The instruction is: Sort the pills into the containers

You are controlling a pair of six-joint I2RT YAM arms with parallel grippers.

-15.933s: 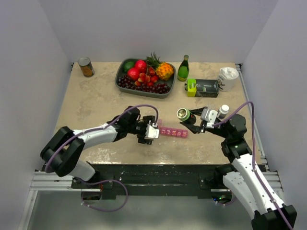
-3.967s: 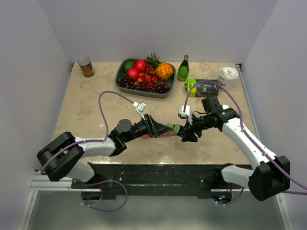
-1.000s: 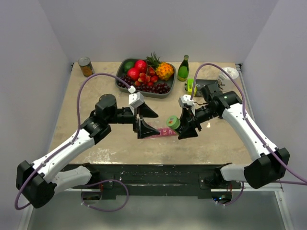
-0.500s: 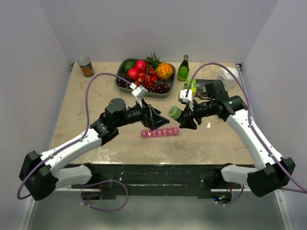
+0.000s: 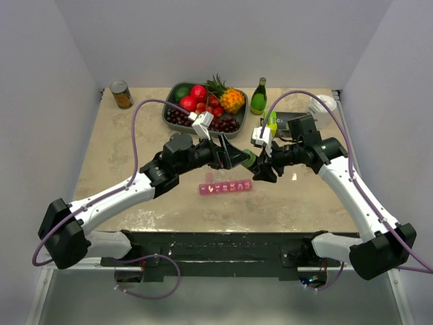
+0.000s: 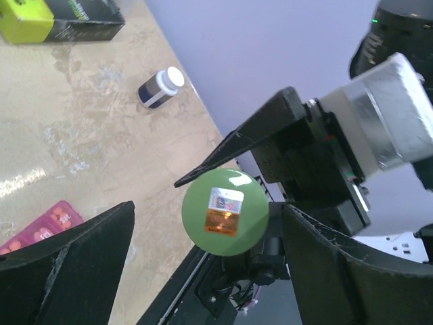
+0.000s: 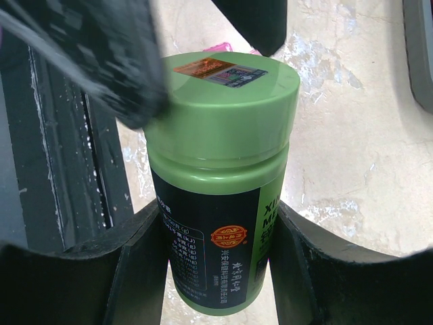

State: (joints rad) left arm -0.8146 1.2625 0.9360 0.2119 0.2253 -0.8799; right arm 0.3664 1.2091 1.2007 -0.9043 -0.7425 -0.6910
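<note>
The pink pill organizer [image 5: 224,187] lies flat on the table in front of both grippers; one end of it shows in the left wrist view [image 6: 42,226]. My right gripper [image 5: 262,168] is shut on the dark green-capped bottle [image 7: 218,189] and holds it above the table, cap [image 5: 250,160] towards the left arm. My left gripper [image 5: 236,158] is open, its two fingers on either side of the green cap [image 6: 224,212], which stands apart from them. One left finger [image 7: 101,61] shows blurred beside the cap in the right wrist view.
A fruit tray [image 5: 203,112], a can [image 5: 122,95], a green glass bottle [image 5: 258,96], a black and green box [image 5: 287,123] and a white crumpled thing [image 5: 321,108] stand at the back. A small white bottle [image 6: 161,87] stands on the table.
My left gripper has moved right and forward, up to the bottle's cap. The right gripper has held the bottle almost still. The organizer has stayed on the table.
</note>
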